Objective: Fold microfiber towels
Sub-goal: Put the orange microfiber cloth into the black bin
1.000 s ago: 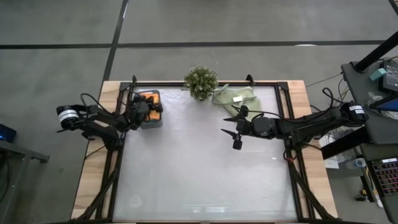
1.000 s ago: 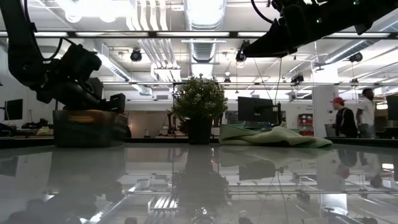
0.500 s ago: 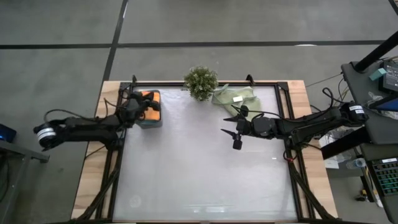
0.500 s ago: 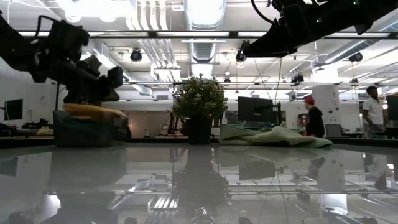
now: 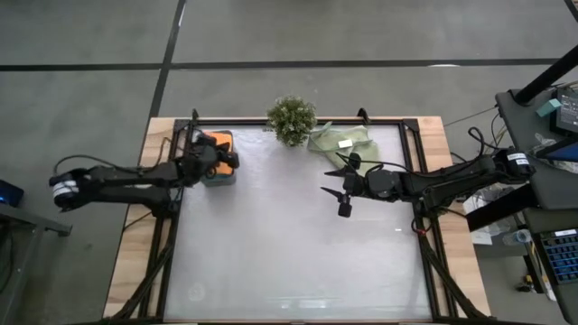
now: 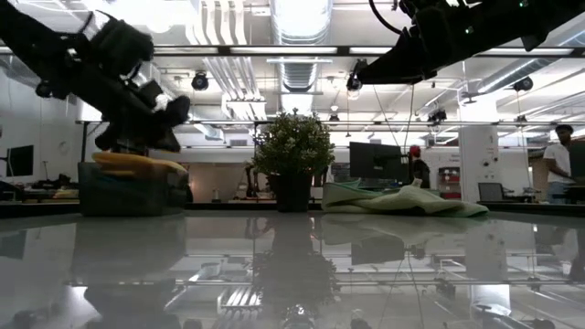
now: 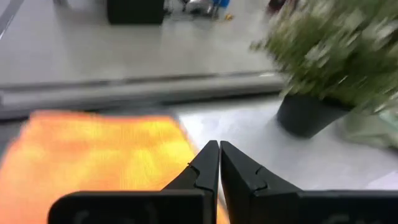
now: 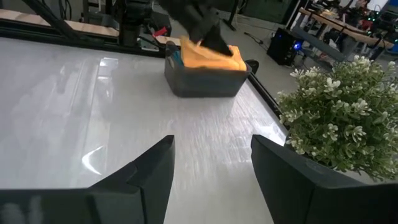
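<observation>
1. One orange towel (image 5: 217, 142) lies atop the tray (image 5: 219, 173), left of the plant (image 5: 292, 118).
2. Left tool (image 5: 222, 161), pressed together, hovers over it.
3. Right tool (image 5: 334, 183), spread, hangs below the green towel (image 5: 336, 139).

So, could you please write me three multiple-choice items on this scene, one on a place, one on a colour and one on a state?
1. Where does the green towel lie?
A. In the tray
B. On the table beside the plant
C. In the right gripper

2. What colour is the towel on top in the tray?
A. Orange
B. White
C. Purple

3. How do the left gripper's fingers stand?
A. Wide open
B. Shut
C. Clamped on the plant

Answers:
1. B: it lies crumpled next to the plant.
2. A: the orange towel tops the tray.
3. B: the fingertips meet above the orange towel.
</observation>
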